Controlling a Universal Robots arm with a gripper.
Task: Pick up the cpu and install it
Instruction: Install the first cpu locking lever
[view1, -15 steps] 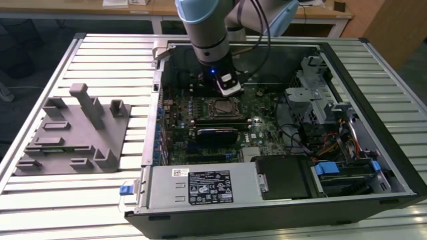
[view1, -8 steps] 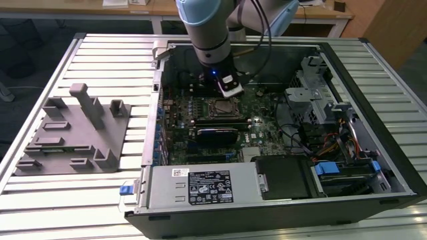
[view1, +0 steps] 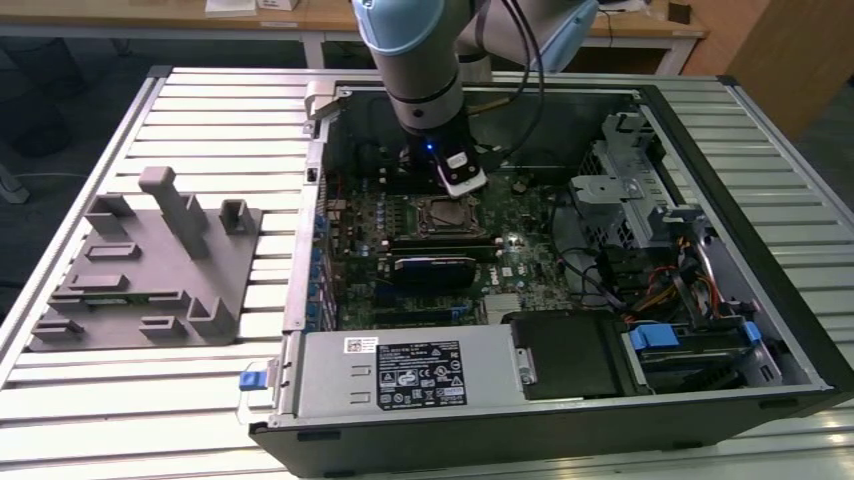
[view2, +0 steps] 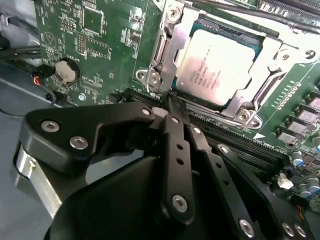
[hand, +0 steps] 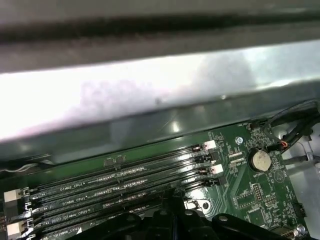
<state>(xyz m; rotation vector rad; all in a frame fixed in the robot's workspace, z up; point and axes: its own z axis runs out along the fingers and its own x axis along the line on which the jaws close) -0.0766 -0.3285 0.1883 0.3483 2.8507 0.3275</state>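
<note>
Installation seems done: the cpu is seated in its socket frame; the gripper is closed, apparently empty, nearby.

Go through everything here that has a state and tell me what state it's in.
cpu: seated in its socket, under the metal retention frame.
gripper: shut, holding nothing, just beside the socket.
computer case: lying on its side, side panel off.
memory slots: empty.
coin cell battery: in its holder.
grey fixture tray: on the table, holding a memory stick.
</note>
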